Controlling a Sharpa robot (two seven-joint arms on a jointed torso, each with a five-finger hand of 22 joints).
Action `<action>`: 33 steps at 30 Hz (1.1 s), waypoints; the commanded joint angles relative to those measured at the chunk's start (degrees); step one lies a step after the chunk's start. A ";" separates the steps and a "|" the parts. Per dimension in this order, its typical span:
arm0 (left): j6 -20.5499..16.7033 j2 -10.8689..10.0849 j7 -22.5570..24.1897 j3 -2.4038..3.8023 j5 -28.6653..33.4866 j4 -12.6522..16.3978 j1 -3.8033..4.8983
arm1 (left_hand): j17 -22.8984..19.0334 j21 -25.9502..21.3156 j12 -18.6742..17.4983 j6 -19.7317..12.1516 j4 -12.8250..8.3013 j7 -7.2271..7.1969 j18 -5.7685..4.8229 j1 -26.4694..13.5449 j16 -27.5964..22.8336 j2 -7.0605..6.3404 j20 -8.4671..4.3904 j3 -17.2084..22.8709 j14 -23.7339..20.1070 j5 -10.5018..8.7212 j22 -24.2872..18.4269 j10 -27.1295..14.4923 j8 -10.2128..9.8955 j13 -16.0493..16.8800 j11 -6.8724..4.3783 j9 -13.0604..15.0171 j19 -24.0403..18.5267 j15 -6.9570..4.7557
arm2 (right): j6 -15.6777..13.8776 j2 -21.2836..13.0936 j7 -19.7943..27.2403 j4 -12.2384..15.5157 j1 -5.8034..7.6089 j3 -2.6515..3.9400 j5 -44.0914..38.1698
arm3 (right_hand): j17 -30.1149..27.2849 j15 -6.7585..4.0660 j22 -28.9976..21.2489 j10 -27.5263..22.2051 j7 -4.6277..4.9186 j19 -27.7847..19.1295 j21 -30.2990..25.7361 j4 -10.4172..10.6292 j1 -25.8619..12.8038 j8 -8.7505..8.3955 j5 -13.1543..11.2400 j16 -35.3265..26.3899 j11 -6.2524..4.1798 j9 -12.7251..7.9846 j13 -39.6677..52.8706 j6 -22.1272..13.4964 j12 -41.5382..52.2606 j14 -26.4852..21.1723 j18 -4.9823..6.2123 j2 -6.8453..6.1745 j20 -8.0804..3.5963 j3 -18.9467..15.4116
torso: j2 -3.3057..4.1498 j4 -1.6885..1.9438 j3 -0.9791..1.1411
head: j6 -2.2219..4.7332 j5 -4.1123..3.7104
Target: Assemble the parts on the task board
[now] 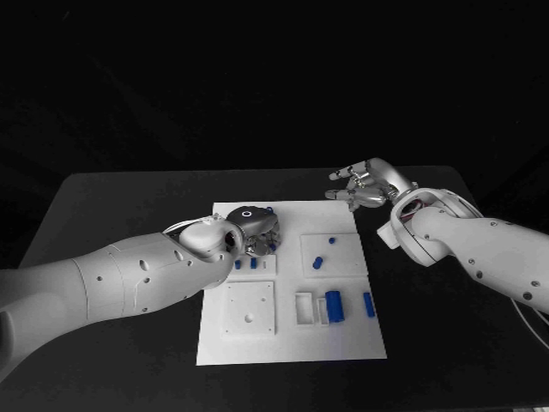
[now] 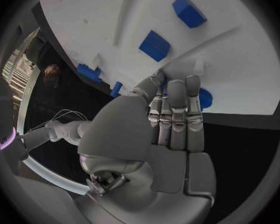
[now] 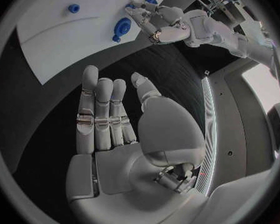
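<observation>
White task board point(image 1: 349, 330) with blue parts point(image 1: 335, 306) on a black table point(image 1: 114, 206); silver fingers point(image 3: 97, 109).

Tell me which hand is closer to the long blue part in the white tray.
Left. The left hand is over the board's upper left; the right hand is off the board, farther from the long blue part.

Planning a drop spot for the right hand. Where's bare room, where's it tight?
Free: black table on the task board's left beyond the left arm, and the strip along the board's near edge. The right hand hovers over bare table off the far right corner. Crowded: around the left hand and the blue parts.
</observation>
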 commanded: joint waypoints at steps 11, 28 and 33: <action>-3.43 -1.43 0.50 -0.20 3.91 1.29 -0.43 | 0.26 0.64 0.15 0.85 0.02 -0.16 0.58 -0.60 -0.74 0.44 -0.32 1.62 0.99 -0.11 1.17 1.44 -0.07 0.18 -0.62 -0.04 0.02 -0.35 | 0.66 -0.06 0.58 -0.03 -0.03 0.02 0.05 | -0.27 0.04 -0.35 -0.60 0.12 -0.42 0.19 -0.18 0.23 -0.06 0.20 0.14 0.10 0.04 -0.31 0.27 -0.04 -0.87 -0.63 -0.26 0.09 0.30 | -0.06 0.04 0.00 | 0.28 0.04; -2.87 -5.85 -0.45 3.71 12.24 6.43 -0.38 | 0.50 0.35 0.16 1.02 0.48 -0.22 0.29 -1.02 -0.92 0.40 -0.55 1.75 1.34 -0.29 1.06 1.58 -0.07 0.18 -0.74 -0.04 0.41 -0.55 | 1.03 0.26 0.71 -0.65 -0.03 0.01 0.11 | -0.58 0.08 -0.82 -0.55 0.14 -0.47 0.11 -0.14 0.28 -0.06 0.19 -0.02 0.11 0.04 -0.81 0.22 -0.45 -0.95 -0.62 -0.29 0.14 0.33 | -0.08 0.14 -0.03 | 0.64 0.43; -1.57 -8.27 -1.27 4.99 13.79 8.64 -0.19 | 0.55 0.27 0.15 1.04 0.51 -0.24 0.25 -0.97 -0.95 0.42 -0.57 1.80 1.34 -0.30 1.08 1.60 -0.07 0.18 -0.76 -0.04 0.44 -0.56 | 1.29 0.51 0.80 -1.17 -0.18 0.01 0.24 | -0.70 0.09 -1.16 -0.57 0.14 -0.47 0.15 -0.13 0.30 -0.06 0.21 0.02 0.12 0.03 -0.95 0.20 -0.42 -1.00 -0.63 -0.28 0.14 0.35 | -0.05 0.20 -0.01 | 0.80 0.57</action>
